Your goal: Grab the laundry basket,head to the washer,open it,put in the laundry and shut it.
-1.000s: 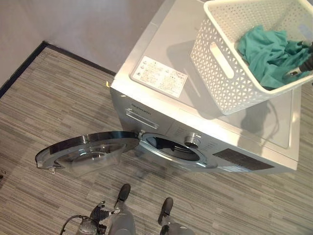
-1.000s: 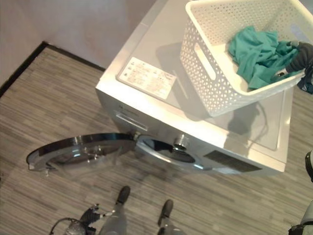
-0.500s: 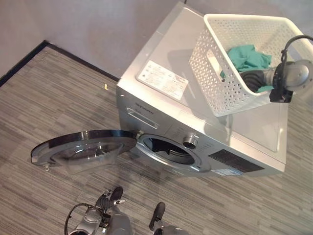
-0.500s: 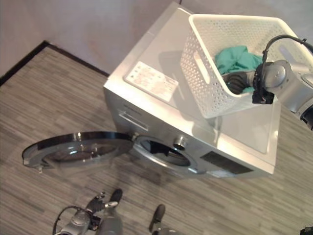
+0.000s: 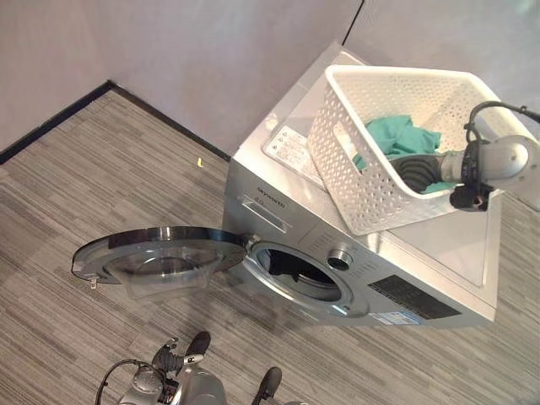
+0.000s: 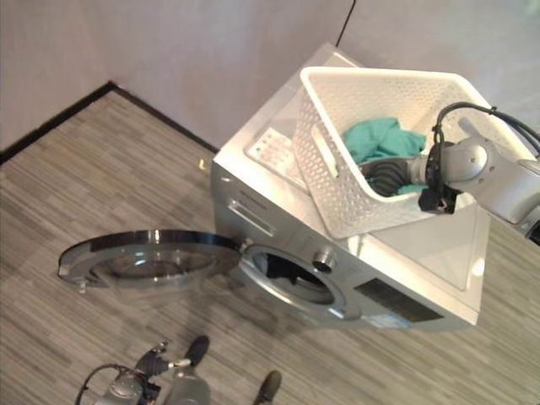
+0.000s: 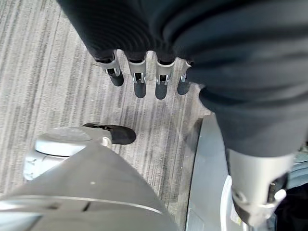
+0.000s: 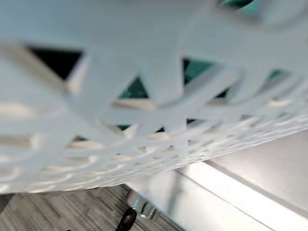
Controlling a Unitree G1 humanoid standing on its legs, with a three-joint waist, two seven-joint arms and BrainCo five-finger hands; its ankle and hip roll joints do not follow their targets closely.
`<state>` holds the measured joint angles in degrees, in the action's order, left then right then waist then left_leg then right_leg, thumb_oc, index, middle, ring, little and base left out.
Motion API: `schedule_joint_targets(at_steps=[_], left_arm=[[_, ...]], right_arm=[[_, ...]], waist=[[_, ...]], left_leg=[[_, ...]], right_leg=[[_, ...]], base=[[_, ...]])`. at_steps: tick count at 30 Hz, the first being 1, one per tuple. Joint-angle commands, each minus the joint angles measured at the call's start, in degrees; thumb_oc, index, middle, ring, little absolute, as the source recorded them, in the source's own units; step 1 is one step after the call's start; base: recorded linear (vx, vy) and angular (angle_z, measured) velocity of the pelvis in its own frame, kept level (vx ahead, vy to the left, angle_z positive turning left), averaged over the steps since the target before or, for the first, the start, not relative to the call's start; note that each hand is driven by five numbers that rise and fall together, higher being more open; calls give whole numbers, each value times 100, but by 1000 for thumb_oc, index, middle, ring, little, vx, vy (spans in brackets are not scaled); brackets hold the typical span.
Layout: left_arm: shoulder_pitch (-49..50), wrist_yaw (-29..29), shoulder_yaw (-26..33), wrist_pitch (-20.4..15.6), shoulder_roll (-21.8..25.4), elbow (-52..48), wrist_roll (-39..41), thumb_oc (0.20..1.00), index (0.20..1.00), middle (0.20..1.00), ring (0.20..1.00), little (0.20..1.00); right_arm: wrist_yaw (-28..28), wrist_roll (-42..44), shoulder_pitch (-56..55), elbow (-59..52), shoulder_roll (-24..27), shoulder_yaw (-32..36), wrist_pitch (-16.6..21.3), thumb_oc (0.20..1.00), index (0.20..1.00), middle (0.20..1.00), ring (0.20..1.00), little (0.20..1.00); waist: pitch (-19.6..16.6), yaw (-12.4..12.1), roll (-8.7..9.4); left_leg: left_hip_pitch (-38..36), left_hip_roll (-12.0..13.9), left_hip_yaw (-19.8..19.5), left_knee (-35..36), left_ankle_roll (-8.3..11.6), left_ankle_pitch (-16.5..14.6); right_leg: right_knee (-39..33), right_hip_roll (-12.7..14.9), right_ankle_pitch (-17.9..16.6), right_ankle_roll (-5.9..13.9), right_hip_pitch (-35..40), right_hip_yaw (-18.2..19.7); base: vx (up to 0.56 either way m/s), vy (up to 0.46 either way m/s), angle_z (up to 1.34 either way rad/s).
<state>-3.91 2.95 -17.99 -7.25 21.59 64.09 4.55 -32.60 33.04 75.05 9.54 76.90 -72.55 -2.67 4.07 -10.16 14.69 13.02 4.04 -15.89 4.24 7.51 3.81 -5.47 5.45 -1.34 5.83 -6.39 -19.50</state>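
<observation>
Floor: grey striped carpet (image 5: 67, 186) runs to a plain wall with a dark skirting strip; the washer stands in the corner.
Left hand: nearest, the left hand (image 7: 139, 77) hangs low by the robot's side over the carpet, fingers straight and relaxed, holding nothing.
Washer door: the round glass door (image 5: 160, 257) is swung fully open toward the left, standing upright above the floor.
Washer: the silver front-loader (image 5: 287, 215) shows its dark drum opening (image 5: 295, 270), a knob and a dark panel on the front; a white label sheet lies on its top.
Laundry basket: the white perforated plastic basket (image 5: 380, 181) sits on the washer's top, tilted, with a slot handle in its side wall.
Laundry: teal cloth (image 5: 396, 135) lies bunched inside the basket, partly covered by the arm.
Right hand: the right hand (image 6: 384, 175) reaches over the basket's near rim, its dark ribbed cover down among the cloth.
Hard to tell: its fingers are buried in the cloth, so I cannot tell their state; the right wrist view shows the basket's lattice with teal behind it.
</observation>
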Motion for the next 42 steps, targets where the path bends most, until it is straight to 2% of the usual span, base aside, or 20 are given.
schedule_joint_targets(at_steps=[1,4,6,7,8,14,15,17,19,23,24,27,35,39,42], left_arm=[[-219,79,267,-84,-13,263,-50,1000,1000,1000,1000,1000],[-223,114,184,-105,-70,245,2,1000,1000,1000,1000,1000],[-212,111,85,-123,-143,329,23,1000,1000,1000,1000,1000],[-211,111,82,-123,-137,329,23,1000,1000,1000,1000,1000],[-196,122,105,-106,-154,410,69,1000,1000,1000,1000,1000],[-117,128,92,-96,-174,581,55,1000,1000,1000,1000,1000],[-127,149,-1,-103,-171,680,18,1000,1000,1000,1000,1000],[-134,150,-43,-101,-164,708,-3,1000,1000,1000,1000,1000],[-216,134,-124,-91,-103,723,41,1000,1000,1000,1000,1000],[-276,111,-180,-79,-73,731,50,1000,1000,1000,1000,1000],[-263,102,-224,-71,-62,719,-3,1000,1000,1000,1000,1000],[-250,79,-244,-77,-48,703,-29,1000,1000,1000,1000,1000],[-211,63,-124,-63,7,680,-79,1000,1000,1000,1000,1000],[-183,42,-109,-85,10,641,-58,1000,1000,1000,1000,1000],[-165,29,-46,-99,24,591,93,1000,1000,1000,1000,1000]], right_arm=[[60,2,-39,258,-155,-128,310,1000,1000,1000,1000,1000],[395,-126,-276,691,-267,431,466,1000,1000,1000,1000,1000],[883,-491,-522,1391,-543,1177,615,1000,1000,1000,1000,1000],[883,-494,-540,1390,-543,1195,616,1000,1000,1000,1000,1000],[1081,-719,-532,1719,-717,1492,650,1000,1000,1000,1000,1000],[1600,-697,-512,2555,-1170,2206,766,1000,1000,1000,1000,1000],[1871,-402,-364,3144,-1405,2629,797,1000,1000,1000,1000,1000],[1921,-332,-286,3425,-1474,2718,783,1000,1000,1000,1000,1000],[1872,-297,108,4101,-1635,2636,600,1000,1000,1000,1000,1000],[1590,33,299,3948,-1529,2466,425,1000,1000,1000,1000,1000],[1409,409,358,3781,-1358,2314,338,1000,1000,1000,1000,1000],[1347,537,448,3815,-1266,2209,347,1000,1000,1000,1000,1000],[1126,304,582,2838,-1020,1476,397,1000,1000,1000,1000,1000],[1104,112,479,2973,-1020,1426,420,1000,1000,1000,1000,1000],[1318,-664,518,3726,-1265,1508,459,1000,1000,1000,1000,1000]], waist=[[118,-112,266],[81,-58,231],[48,12,158],[47,8,165],[10,67,122],[-4,85,46],[-22,85,12],[-50,104,16],[-58,74,31],[-115,128,79],[-140,137,131],[-178,165,187],[-210,204,367],[-203,189,370],[-162,117,315]], left_leg=[[-93,-70,119,76,-232,-252],[-84,-79,110,76,-236,-245],[-91,-82,125,76,-238,-245],[-92,-82,126,76,-238,-245],[-73,-84,154,76,-252,-233],[-143,-40,267,76,-290,-258],[-204,-23,297,76,-297,-284],[-184,-38,274,76,-305,-270],[-206,-30,272,76,-289,-278],[-175,-42,232,76,-280,-260],[-211,-21,231,76,-266,-286],[-207,-25,224,76,-267,-278],[-326,31,339,76,-270,-331],[-347,38,362,76,-275,-341],[-356,36,382,76,-285,-345]], right_leg=[[47,258,207,294,319,-52],[47,263,195,288,303,-52],[47,255,190,274,293,-12],[47,256,190,274,292,-11],[47,265,159,284,242,30],[47,245,120,287,191,190],[47,224,128,275,226,227],[47,231,125,278,217,212],[47,211,142,263,248,213],[47,206,142,265,239,175],[47,180,162,260,278,168],[47,184,146,274,269,158],[47,154,117,290,309,233],[47,151,107,294,298,263],[47,163,95,292,276,308]], base=[[-17,8,-8],[-22,6,-2],[-35,16,1],[-37,21,0],[0,0,0],[-14,9,-13],[3,15,-14],[2,1,2],[8,-10,3],[12,-17,4],[0,0,0],[0,0,0],[3,-3,-2],[-5,4,-6],[-4,14,-11]])
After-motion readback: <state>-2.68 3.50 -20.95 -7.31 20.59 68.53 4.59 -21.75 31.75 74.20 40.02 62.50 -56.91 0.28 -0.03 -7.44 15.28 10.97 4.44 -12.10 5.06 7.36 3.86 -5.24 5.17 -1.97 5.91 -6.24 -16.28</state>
